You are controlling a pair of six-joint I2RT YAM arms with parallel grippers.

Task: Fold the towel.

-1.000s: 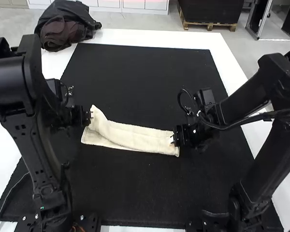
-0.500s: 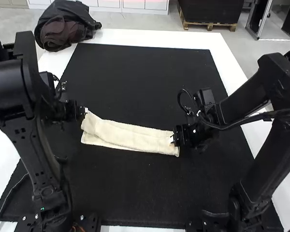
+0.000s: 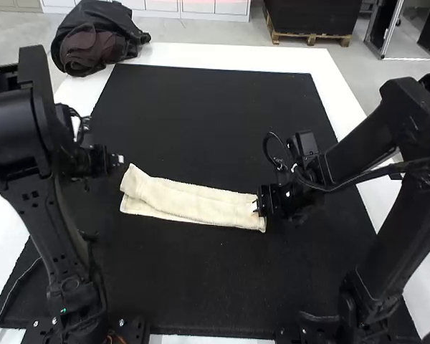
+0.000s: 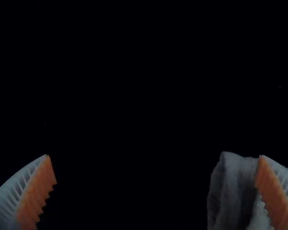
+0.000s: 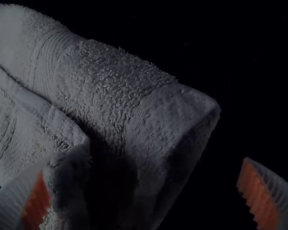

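One towel [image 3: 193, 202], between the left gripper [image 3: 120, 160] and the right gripper [image 3: 256, 206], which make two grippers in all. Four white ribbed fingers [image 4: 9, 194] with four orange pads [image 4: 34, 199], two of each per gripper. Two arms, one left arm [image 3: 39, 165] and one right arm [image 3: 365, 154], each behind its own gripper. One black mat [image 3: 201, 287] below both grippers, one white table [image 3: 208, 54] under it, and one dark cloth bundle [image 3: 97, 39] beyond the left gripper.

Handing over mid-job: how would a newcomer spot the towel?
A black mat covers most of the white table. On it, between the left gripper and right gripper, lies the terry towel, folded into a long strip. Its cream colour sets it apart from the mat and dark cloth bundle at far left.
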